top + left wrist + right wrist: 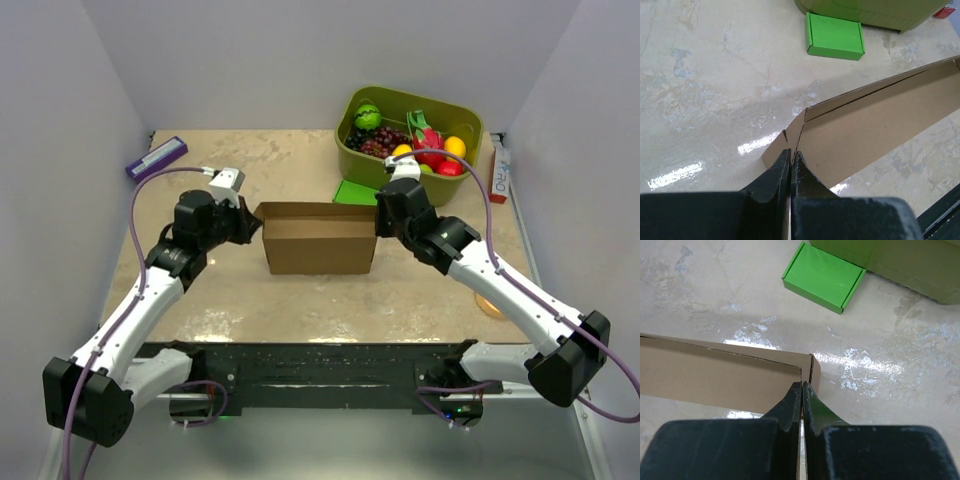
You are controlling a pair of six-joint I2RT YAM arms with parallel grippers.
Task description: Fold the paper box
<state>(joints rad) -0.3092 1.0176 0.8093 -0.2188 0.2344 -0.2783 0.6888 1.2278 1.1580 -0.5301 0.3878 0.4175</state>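
The paper box (pixel 320 245) is a plain brown cardboard shape standing in the middle of the table, its front wall upright. My left gripper (pixel 254 224) is at the box's left end. In the left wrist view this gripper (pixel 791 153) is shut on the thin cardboard edge of the paper box (pixel 875 120) at its corner. My right gripper (pixel 382 214) is at the right end. In the right wrist view it (pixel 802 385) is shut on the end wall of the paper box (pixel 715 372), with a thin cardboard edge pinched between the fingers.
An olive-green bin (pixel 370 165) with fruit stands behind the box at the back right, with a small flat green box (pixel 355 192) in front of it. A purple object (pixel 156 157) lies at the back left. A white and red pack (pixel 499 172) lies by the right wall.
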